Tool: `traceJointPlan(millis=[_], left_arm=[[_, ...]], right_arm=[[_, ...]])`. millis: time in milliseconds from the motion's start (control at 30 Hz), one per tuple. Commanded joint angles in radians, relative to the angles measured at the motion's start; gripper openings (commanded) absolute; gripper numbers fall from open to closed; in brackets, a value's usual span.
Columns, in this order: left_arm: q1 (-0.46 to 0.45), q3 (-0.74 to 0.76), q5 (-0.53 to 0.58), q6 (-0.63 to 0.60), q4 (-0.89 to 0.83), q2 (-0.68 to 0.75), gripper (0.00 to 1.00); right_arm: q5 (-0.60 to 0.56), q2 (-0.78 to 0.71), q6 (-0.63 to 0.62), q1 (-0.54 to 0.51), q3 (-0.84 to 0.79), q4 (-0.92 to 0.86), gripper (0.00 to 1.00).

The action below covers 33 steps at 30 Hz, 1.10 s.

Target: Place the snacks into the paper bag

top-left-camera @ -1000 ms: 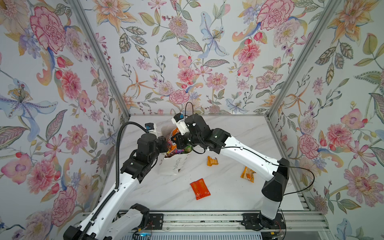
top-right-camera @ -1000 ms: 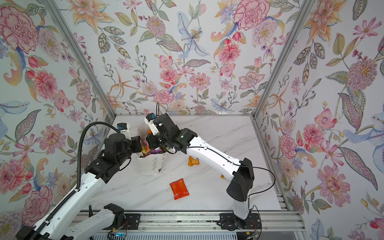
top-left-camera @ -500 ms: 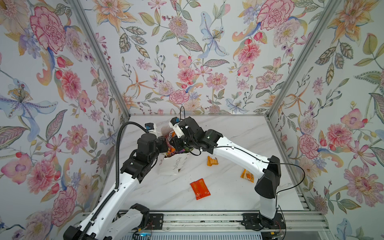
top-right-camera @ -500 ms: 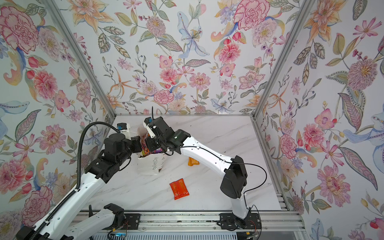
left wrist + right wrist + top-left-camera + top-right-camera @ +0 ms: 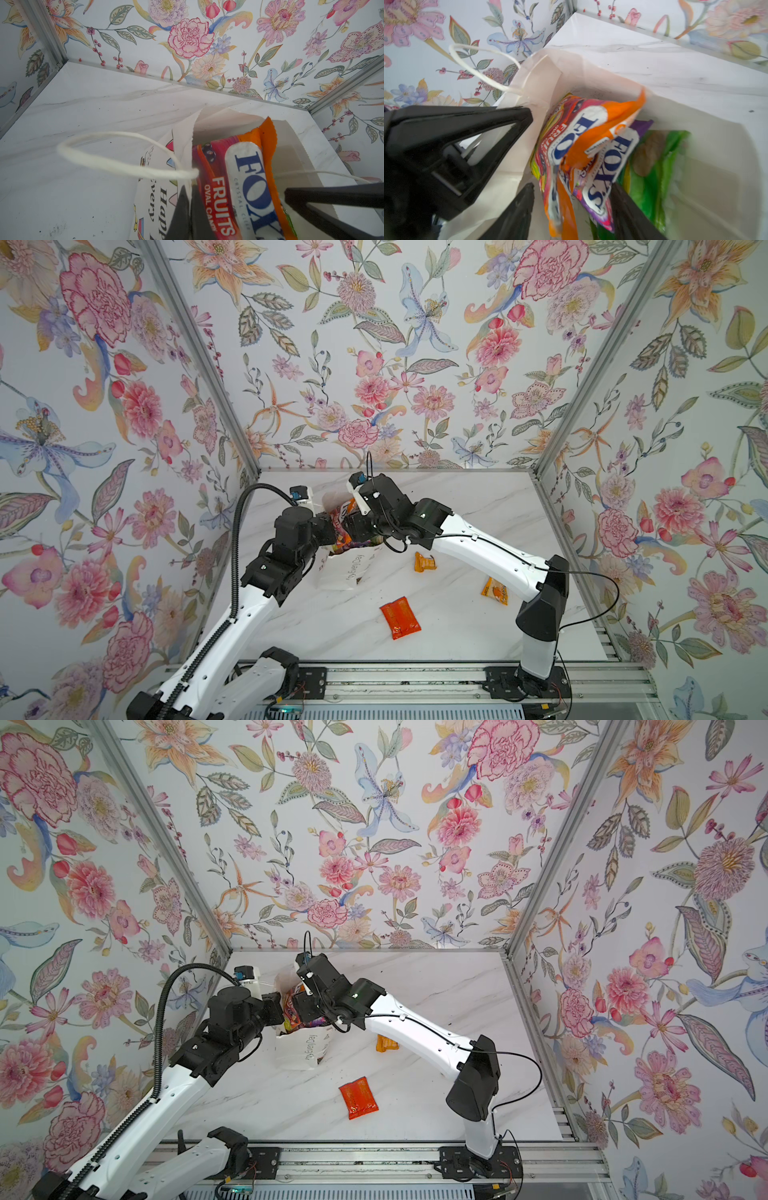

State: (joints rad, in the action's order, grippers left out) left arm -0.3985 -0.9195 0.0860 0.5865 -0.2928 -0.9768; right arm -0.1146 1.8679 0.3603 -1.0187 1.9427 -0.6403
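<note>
Right gripper (image 5: 572, 187) has sprung wide apart, gripping nothing; orange FOX'S bag (image 5: 602, 120) sits loose inside the paper bag (image 5: 345, 572) mouth (purple and green packs beside it). Left gripper (image 5: 190, 193) clamped on bag wall. Orange-red sachets (image 5: 400, 617) on table (image 5: 457, 635).

The white paper bag (image 5: 341, 574) stands open-mouthed on the worktop (image 5: 457, 510), with grey "Happy Every Day" lettering down one side and its rim pinched in the left pincer (image 5: 190, 207). An orange FOX'S bag (image 5: 583, 133) stands on end inside it, between the right pincer's (image 5: 572, 193) parted fingers. Just beyond are a purple FOX'S bag (image 5: 604, 182) and a green packet (image 5: 652, 176). Well clear of both pincers, a large orange-red sachet (image 5: 400, 617) and two small orange sachets (image 5: 424, 561) (image 5: 494, 591) lie flat.
</note>
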Motion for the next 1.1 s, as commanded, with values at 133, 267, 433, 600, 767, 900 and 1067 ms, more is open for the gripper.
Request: traceJointPlan(millis=[133, 267, 433, 600, 767, 900, 1067], left_arm=[[0.005, -0.037, 0.028, -0.015, 0.067, 0.024, 0.0], [0.003, -0.041, 0.027, -0.015, 0.063, 0.025, 0.0], [0.005, -0.042, 0.032, -0.012, 0.066, 0.023, 0.0], [0.003, -0.043, 0.028, -0.012, 0.069, 0.014, 0.0], [0.004, -0.044, 0.024, -0.013, 0.072, 0.008, 0.0], [0.004, -0.045, 0.014, -0.014, 0.071, 0.002, 0.0], [0.005, -0.048, 0.015, -0.016, 0.06, 0.009, 0.0]], right_arm=[[-0.15, -0.124, 0.001, 0.045, -0.055, -0.024, 0.67], [-0.182, -0.139, 0.021, 0.081, -0.11, -0.025, 0.67], [-0.147, -0.141, 0.074, 0.129, -0.185, -0.024, 0.77], [-0.119, -0.127, 0.1, 0.152, -0.229, -0.025, 0.77], [0.017, -0.067, 0.125, 0.132, -0.216, -0.022, 0.68], [0.063, -0.029, 0.128, 0.126, -0.193, -0.022, 0.53], [0.092, -0.026, 0.12, 0.122, -0.169, -0.022, 0.25]])
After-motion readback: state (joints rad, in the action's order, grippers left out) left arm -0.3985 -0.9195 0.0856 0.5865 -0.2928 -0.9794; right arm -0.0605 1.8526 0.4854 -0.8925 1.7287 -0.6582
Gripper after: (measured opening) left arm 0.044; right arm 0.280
